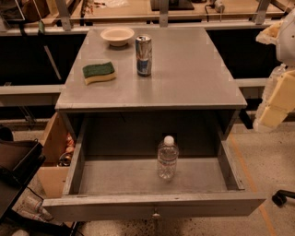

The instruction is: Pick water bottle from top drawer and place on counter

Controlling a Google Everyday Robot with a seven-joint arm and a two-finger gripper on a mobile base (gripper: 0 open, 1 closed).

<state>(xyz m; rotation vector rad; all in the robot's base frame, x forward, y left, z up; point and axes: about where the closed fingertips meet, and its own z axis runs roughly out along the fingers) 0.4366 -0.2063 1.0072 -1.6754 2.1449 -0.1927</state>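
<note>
The water bottle (167, 158), clear with a white cap, stands upright in the middle of the open top drawer (152, 205). The drawer is pulled fully out, and its small knob shows on the front panel. The grey metal counter (184, 73) lies above and behind it. My gripper (276, 103), cream-coloured, hangs at the right edge of the view. It is higher than the counter, beside its right edge, off to the right of the drawer and well above the bottle. It holds nothing that I can see.
On the counter stand a silver-and-blue can (144, 56), a green-and-yellow sponge (99, 73) and a white bowl (117, 35). A wooden workbench (184, 11) runs along the back. A black bin (16, 161) and clutter sit at the left; a chair caster (282, 197) is on the floor at right.
</note>
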